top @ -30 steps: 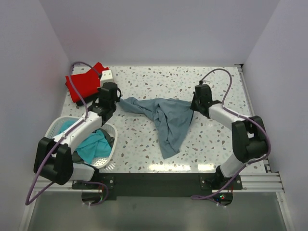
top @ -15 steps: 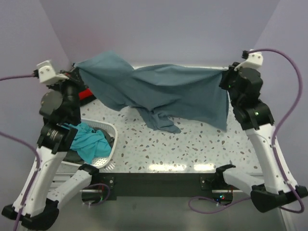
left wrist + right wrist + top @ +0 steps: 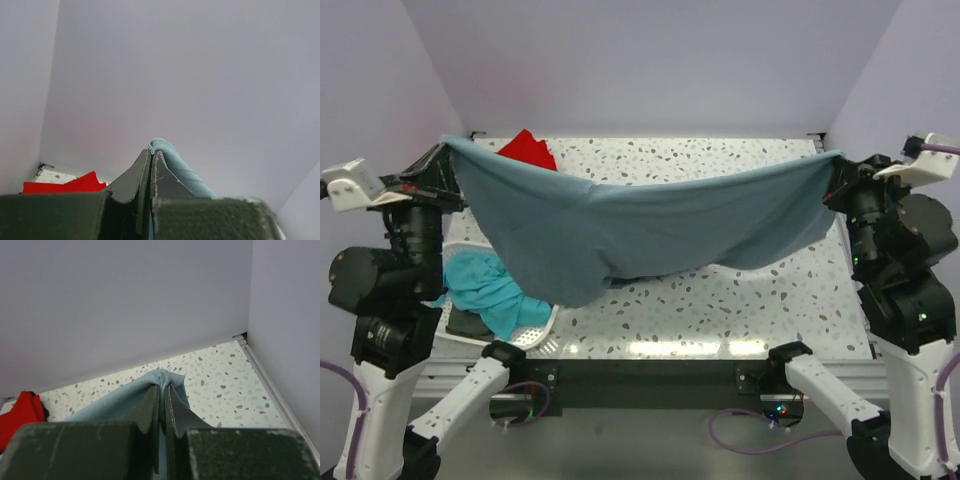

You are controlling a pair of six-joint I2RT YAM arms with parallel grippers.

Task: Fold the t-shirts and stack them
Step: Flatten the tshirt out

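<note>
A grey-blue t-shirt [image 3: 640,225] hangs stretched in the air between both grippers, sagging in the middle above the table. My left gripper [image 3: 445,148] is shut on its left corner, raised high at the far left; the pinched cloth [image 3: 165,152] shows at the fingertips in the left wrist view. My right gripper [image 3: 837,160] is shut on its right corner, raised at the far right; the cloth [image 3: 162,380] bunches at its fingertips. A red t-shirt [image 3: 525,150] lies at the back left, partly hidden by the raised shirt. It also shows in both wrist views [image 3: 60,186] [image 3: 22,412].
A white basket [image 3: 535,335] at the near left holds a teal t-shirt [image 3: 485,290] and something dark. The speckled table [image 3: 720,305] runs under the hanging shirt. Purple walls close in on three sides.
Both arms have lifted higher and moved apart, pulling the grey-blue shirt up off the table and spreading it wide. It hung bunched before; now it is stretched.
</note>
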